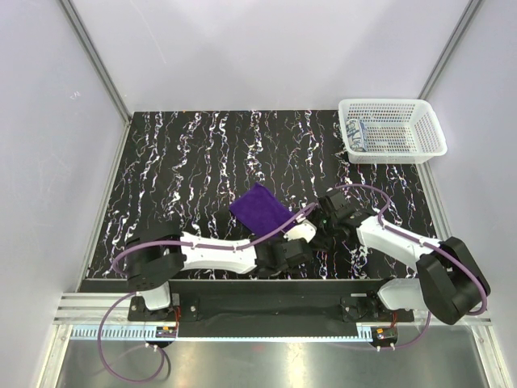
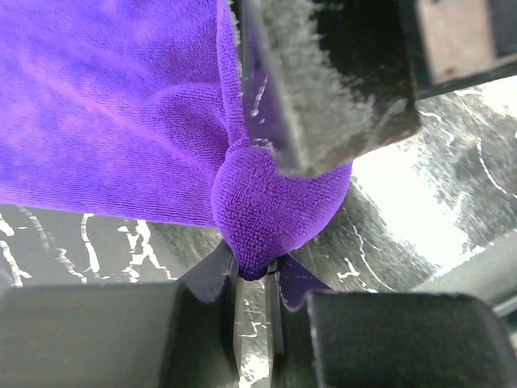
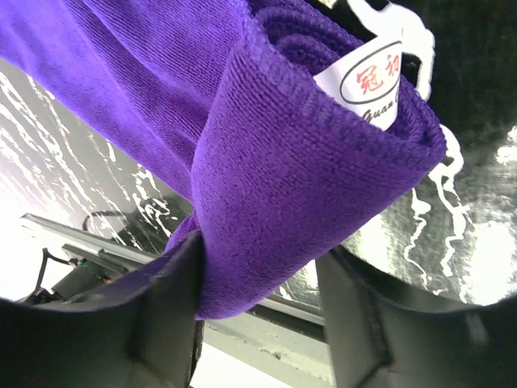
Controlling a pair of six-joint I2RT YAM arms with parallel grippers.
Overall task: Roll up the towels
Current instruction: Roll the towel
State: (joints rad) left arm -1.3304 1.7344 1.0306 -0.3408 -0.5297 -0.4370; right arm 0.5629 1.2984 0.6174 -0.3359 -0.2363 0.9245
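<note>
From above, I could not make out either set of fingertips: the two arms met over the near corner of the purple towel (image 1: 260, 208) and hid it. The rest of the towel lay flat on the black marbled table (image 1: 186, 162), near its middle.

The left wrist view settled the left gripper (image 2: 254, 279): its fingers were pressed nearly together, pinching a bunched fold of the purple towel. A dark block (image 2: 339, 73), cut off at the top edge, covered more of the cloth; I could not tell what it was.

The right gripper (image 3: 258, 259) stood spread, with a rolled edge hanging between its fingers and touching only one. A white label (image 3: 367, 85) peeked from the roll, its print cut off.

I counted two towels, and the patterned towel (image 1: 358, 134) sat half hidden in the one white basket (image 1: 420, 109) at the far right corner.
</note>
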